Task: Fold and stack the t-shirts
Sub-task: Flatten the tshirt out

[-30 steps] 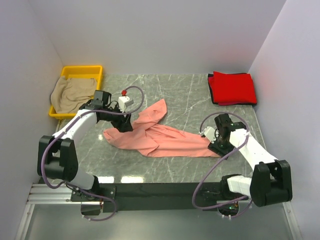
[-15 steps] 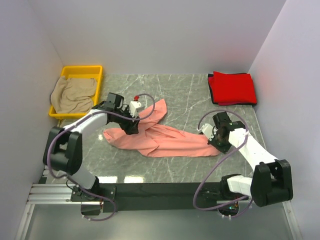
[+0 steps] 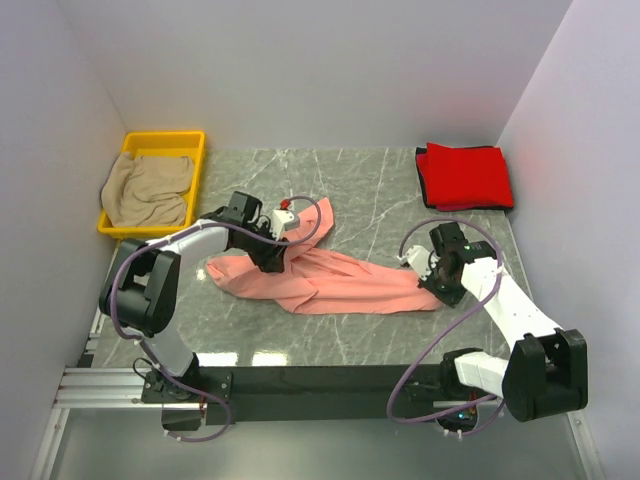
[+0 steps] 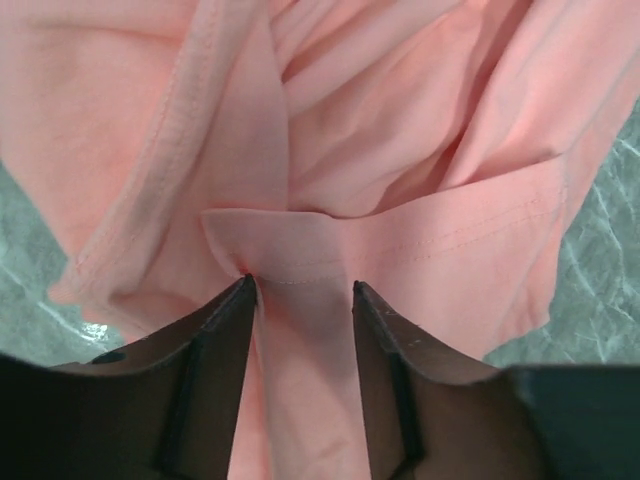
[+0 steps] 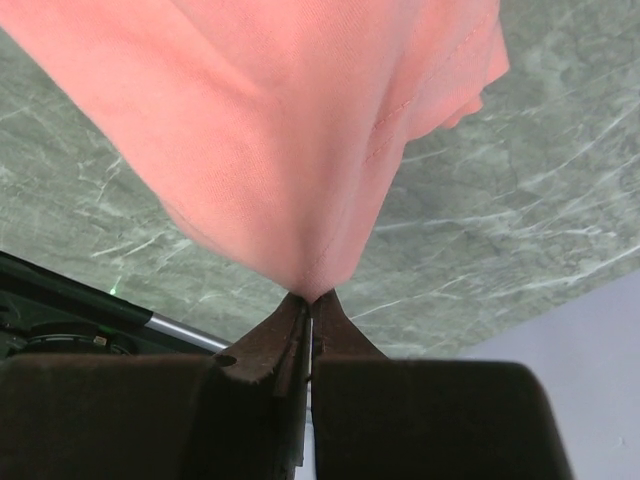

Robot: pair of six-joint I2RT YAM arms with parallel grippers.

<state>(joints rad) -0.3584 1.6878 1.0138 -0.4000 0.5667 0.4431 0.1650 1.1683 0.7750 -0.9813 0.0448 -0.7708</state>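
The salmon-pink t-shirt [image 3: 340, 280] lies crumpled in a long band across the middle of the table. My left gripper [image 3: 275, 255] is down on its upper left part. In the left wrist view the left gripper [image 4: 300, 285] is open, its fingers standing apart on either side of a strip of pink cloth [image 4: 400, 150] by a stitched hem. My right gripper [image 3: 428, 280] is at the shirt's right end. The right wrist view shows the right gripper [image 5: 310, 296] shut on a pinched fold of the pink shirt [image 5: 280, 120], lifted a little off the table. A red t-shirt [image 3: 465, 177] lies folded at the back right.
A yellow bin [image 3: 165, 137] stands at the back left with a beige t-shirt [image 3: 148, 190] bunched inside it. White walls close in the table at the back and on both sides. The arms' bases and black rail [image 3: 320, 380] run along the near edge.
My left gripper has moved right along the pink shirt and its jaws have narrowed. My right gripper has shut on the shirt's right end.
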